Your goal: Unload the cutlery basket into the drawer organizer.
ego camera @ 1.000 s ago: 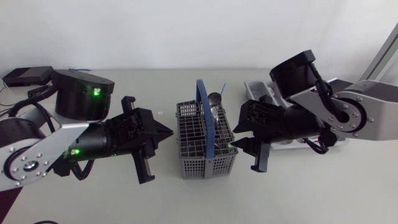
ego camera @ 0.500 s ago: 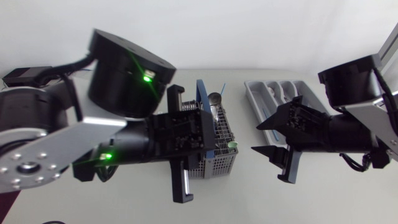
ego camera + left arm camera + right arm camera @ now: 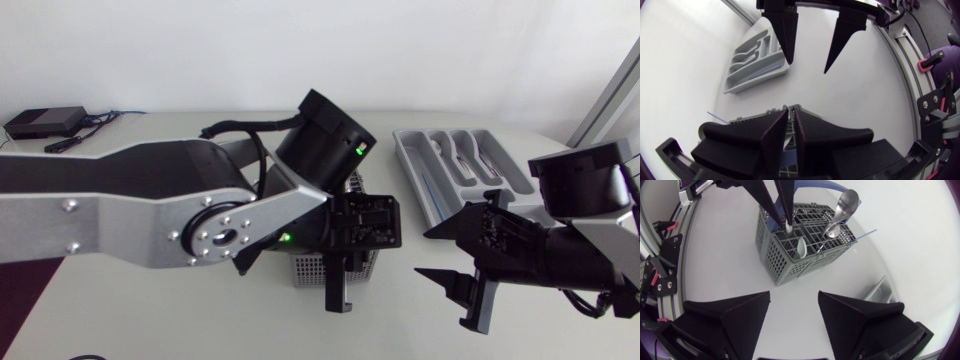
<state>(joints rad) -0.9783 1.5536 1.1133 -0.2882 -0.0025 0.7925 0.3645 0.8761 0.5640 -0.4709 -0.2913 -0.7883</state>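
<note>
The grey cutlery basket with its blue handle holds two metal spoons, a pale scoop, a thin blue stick and a white handle. From the head view my left arm covers most of the basket. My left gripper points down into it, shut to a narrow slit, its tips right at the top of the white handle. I cannot tell whether they touch it. My right gripper stands open to the basket's right, with nothing in it. The grey drawer organizer lies at the back right.
A black box with cables sits at the far left back. Bare tabletop lies between the basket and the organizer and along the front edge. In the left wrist view, the right gripper hangs ahead of my left fingers, with the organizer beside it.
My left arm has swung in from the left over the basket and turned its gripper down into it. My right arm has drawn back to the right and opened its fingers wider.
</note>
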